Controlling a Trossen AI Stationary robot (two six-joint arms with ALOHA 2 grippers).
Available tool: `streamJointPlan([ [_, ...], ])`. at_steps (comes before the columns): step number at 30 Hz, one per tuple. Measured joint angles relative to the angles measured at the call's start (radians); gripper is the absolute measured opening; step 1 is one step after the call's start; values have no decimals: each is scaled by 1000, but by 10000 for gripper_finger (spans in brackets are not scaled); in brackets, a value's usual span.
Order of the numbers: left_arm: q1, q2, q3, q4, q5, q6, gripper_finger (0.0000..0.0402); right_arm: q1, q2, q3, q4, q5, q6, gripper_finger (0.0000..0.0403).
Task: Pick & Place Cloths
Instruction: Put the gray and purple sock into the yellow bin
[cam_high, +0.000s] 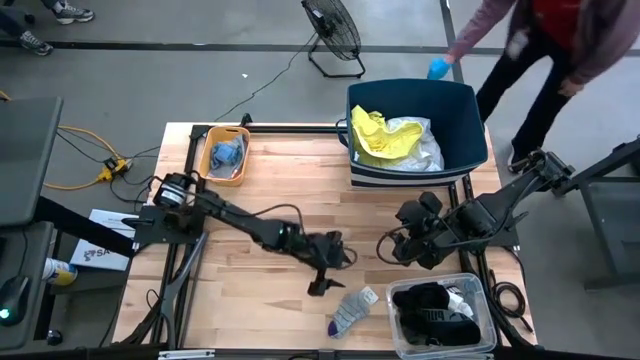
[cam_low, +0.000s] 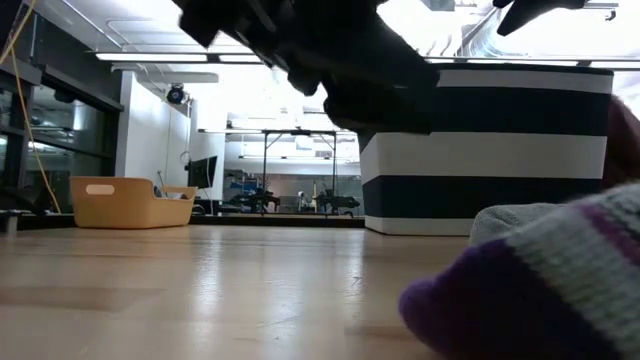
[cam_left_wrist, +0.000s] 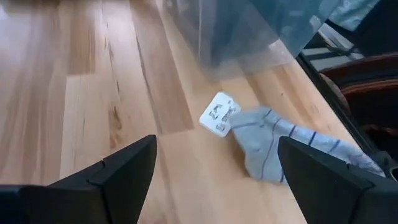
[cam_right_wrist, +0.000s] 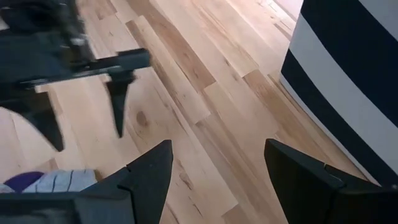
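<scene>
Low view: sock blurred, cut off at right edge. Clear bin contents indistinct in high view.

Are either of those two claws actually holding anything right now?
No. The left gripper hangs open above the grey sock, not touching it. The right gripper is open and empty too.

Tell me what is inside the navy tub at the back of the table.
The navy tub holds a neon yellow garment lying partly over a white one. Whatever sits beneath those two is covered and cannot be seen.
</scene>
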Motion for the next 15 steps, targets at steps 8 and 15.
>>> streamJointPlan([
  [8,-88,6,0,37,-174,-13,328,0,0,0,0,-16,-74,246],
  [15,-92,108,35,72,-188,-111,328,0,0,0,2,-34,-121,246],
])
